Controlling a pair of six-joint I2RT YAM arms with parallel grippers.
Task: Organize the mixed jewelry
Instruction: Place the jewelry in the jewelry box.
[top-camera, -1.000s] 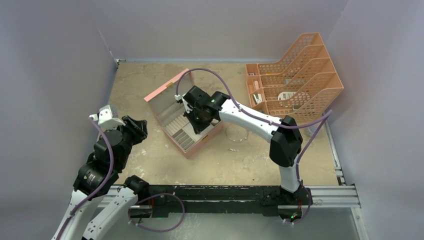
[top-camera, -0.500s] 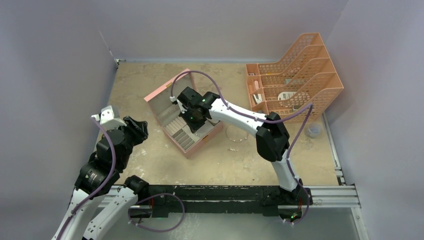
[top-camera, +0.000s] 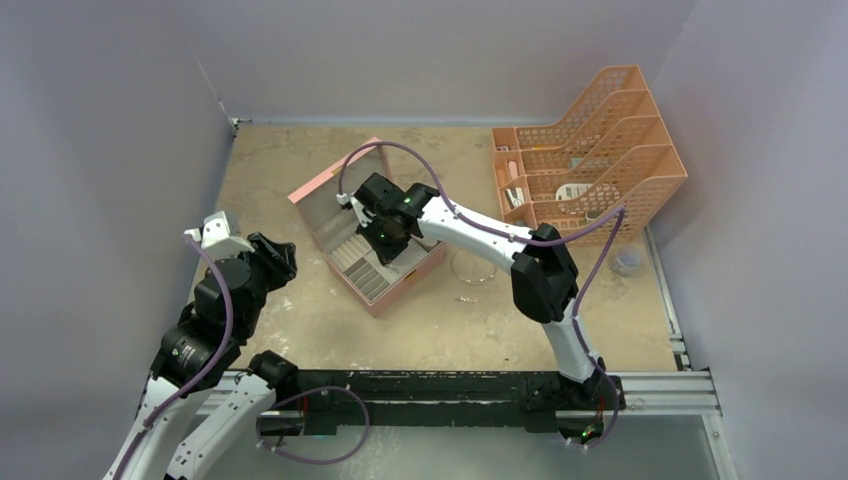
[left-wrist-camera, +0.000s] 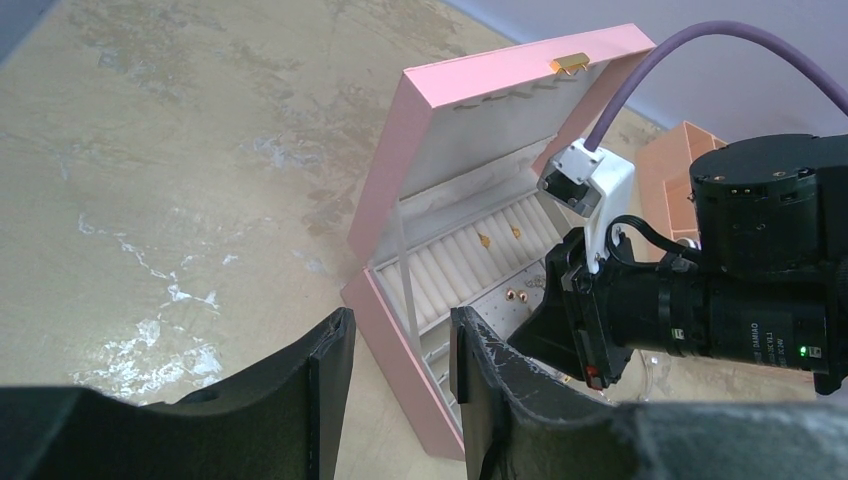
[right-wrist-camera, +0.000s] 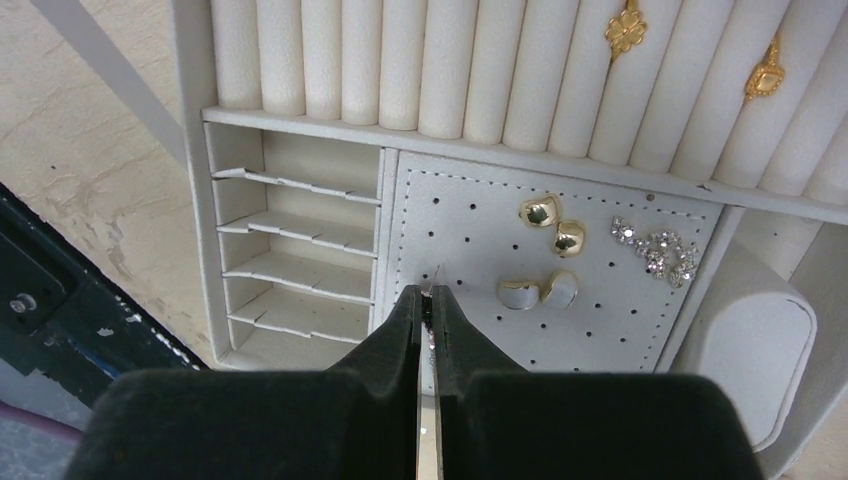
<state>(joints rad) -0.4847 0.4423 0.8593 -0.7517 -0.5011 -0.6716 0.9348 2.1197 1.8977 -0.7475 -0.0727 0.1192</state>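
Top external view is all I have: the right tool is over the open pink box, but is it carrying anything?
Observer: Yes. The right tool is shut on a thin silvery piece, its tip poking out just above the perforated panel.
Operator: What sits on that panel?
Observer: Two gold studs, two pale studs and a sparkly cluster, all to the right of the tool.
Operator: And the section beyond it?
Observer: The ring rolls hold two gold pieces, both near the right end.
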